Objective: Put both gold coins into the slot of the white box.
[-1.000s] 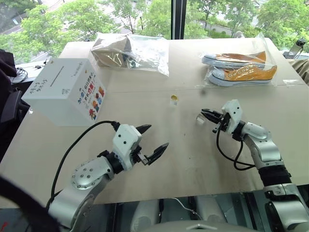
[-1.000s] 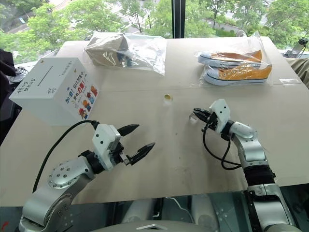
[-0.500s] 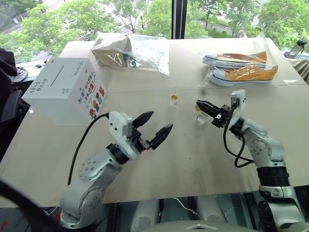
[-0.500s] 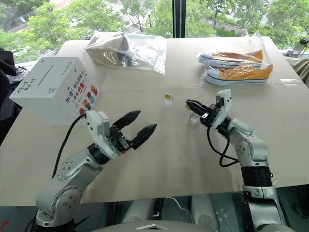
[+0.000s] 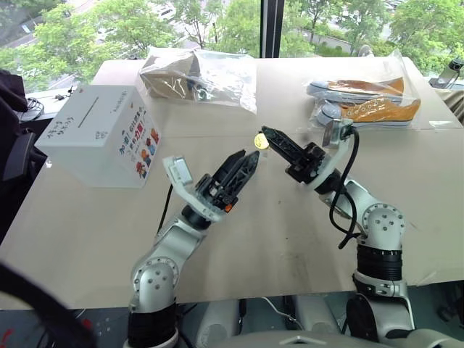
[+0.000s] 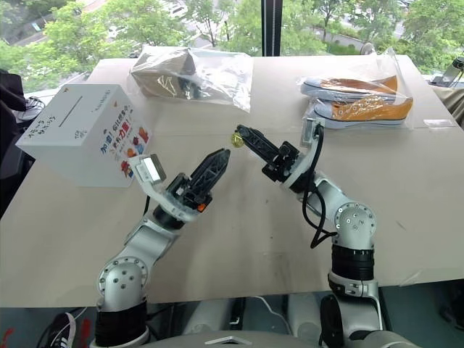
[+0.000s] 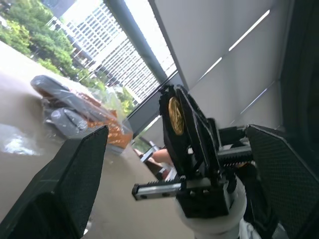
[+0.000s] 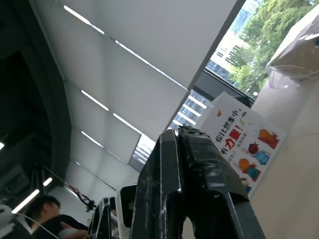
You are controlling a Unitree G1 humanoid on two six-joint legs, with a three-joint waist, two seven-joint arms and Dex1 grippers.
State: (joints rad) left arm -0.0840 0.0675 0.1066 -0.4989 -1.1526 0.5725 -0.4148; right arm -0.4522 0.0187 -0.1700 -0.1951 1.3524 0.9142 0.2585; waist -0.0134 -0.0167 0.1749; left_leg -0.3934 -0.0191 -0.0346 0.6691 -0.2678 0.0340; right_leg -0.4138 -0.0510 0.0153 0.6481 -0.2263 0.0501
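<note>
Both arms have risen from the worktop (image 5: pixel 406 217) since the earlier frames and now meet above its middle, and the wrists have rolled. The right gripper (image 5: pixel 262 133) has its fingers closed on a gold coin (image 5: pixel 260 142), which it holds in the air at the fingertips; the left wrist view shows the coin (image 7: pixel 174 115) flat between them. The left gripper (image 5: pixel 242 161) points up toward it with fingers spread wide and empty, just beside the coin but not touching. The white box (image 5: pixel 101 134) stands near the left edge of the worktop, with the slot (image 5: pixel 86 111) in its top face, well apart from both grippers. I judge that the step in hand is either a handover of the coin to the left gripper or its carrying to the box. The next move calls for fine alignment, because the coin is very small and can slip. I cannot find the second coin with certainty. Between the grippers and the box the worktop is bare, so there is room for moving; the clear bags with shoes (image 5: pixel 370 101) and a second bag (image 5: pixel 199 76) lie along the far edge, out of the way.
</note>
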